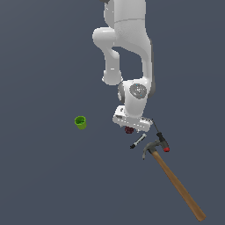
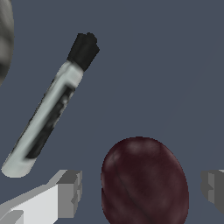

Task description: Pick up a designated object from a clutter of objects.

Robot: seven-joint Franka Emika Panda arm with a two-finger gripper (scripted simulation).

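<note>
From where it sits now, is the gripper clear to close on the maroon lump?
Probably yes. In the wrist view the maroon lump sits between the open jaws of the gripper, with a gap on each side. The marker lies apart from it, outside the jaws' path.

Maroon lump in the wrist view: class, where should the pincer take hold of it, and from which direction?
Grip the maroon lump across its rounded sides, coming straight down from above. The pincer is open with a finger on each side, and the marker lies apart from it.
</note>
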